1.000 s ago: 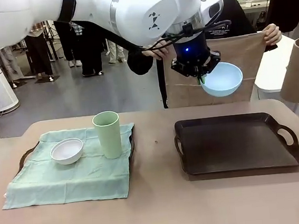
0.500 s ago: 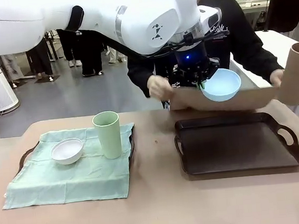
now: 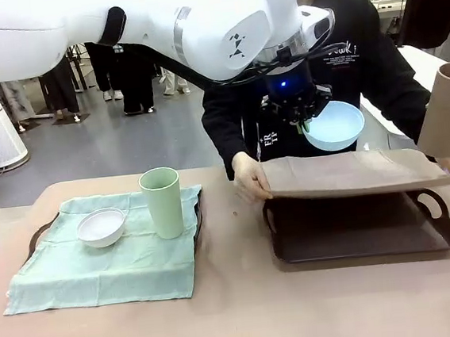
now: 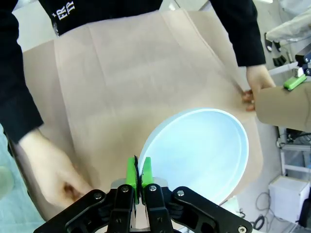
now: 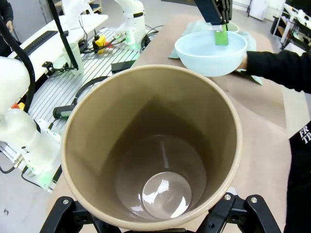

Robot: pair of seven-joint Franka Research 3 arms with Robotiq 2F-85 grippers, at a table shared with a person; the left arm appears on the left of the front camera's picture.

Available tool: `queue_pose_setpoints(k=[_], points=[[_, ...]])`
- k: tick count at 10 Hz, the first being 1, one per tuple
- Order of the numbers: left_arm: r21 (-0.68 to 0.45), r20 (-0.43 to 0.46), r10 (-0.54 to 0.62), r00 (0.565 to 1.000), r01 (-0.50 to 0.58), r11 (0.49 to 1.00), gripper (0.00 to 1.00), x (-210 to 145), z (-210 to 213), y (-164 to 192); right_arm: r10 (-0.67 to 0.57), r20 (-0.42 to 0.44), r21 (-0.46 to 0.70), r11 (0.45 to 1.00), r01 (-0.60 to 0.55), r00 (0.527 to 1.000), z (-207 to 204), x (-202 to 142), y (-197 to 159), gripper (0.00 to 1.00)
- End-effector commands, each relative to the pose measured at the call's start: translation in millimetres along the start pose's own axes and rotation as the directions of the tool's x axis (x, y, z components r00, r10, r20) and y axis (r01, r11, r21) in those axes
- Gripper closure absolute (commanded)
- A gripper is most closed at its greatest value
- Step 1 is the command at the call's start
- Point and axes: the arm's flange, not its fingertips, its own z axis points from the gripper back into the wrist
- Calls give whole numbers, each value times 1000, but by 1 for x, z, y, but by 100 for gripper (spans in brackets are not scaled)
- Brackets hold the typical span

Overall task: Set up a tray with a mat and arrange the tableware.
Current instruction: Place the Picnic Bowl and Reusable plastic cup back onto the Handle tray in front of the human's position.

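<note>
Across beige surface [image 3: 239,310]: tan mat [image 3: 353,174] held flat by person's hands [image 3: 250,180] just above dark tray [image 3: 447,236]. Left pincer [image 3: 304,122] clamped on light blue bowl [image 3: 333,125] rim, hovering directly over mat's far edge, nearer than right pincer [image 5: 155,228], wrapped wide around tan-brown cup [image 3: 447,110] off tray's right end. Placed already on green cloth [image 3: 99,268]: white bowl [image 3: 101,227], pale green cup [image 3: 162,202].

Smooth glossy light blue bowl [image 3: 333,125], smooth tan cup [image 5: 150,148] with shiny inside bottom, matt brown cloth mat [image 3: 353,174] with fold creases, soft wrinkled green cloth [image 3: 106,255], dark matt tray [image 3: 364,227], matt worktop [image 3: 239,310], glossy white bowl [image 3: 101,227]
</note>
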Motion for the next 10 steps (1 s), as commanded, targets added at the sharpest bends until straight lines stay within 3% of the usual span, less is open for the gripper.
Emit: queue_pose_setpoints(k=[1,10], points=[[-7,9,-3,1000,3,1000,100,0,2,1,11,5,2,1000,-11,1000,2,1,-1,85],[-7,9,-3,1000,3,1000,100,0,2,1,11,5,2,1000,-11,1000,2,1,-1,85]])
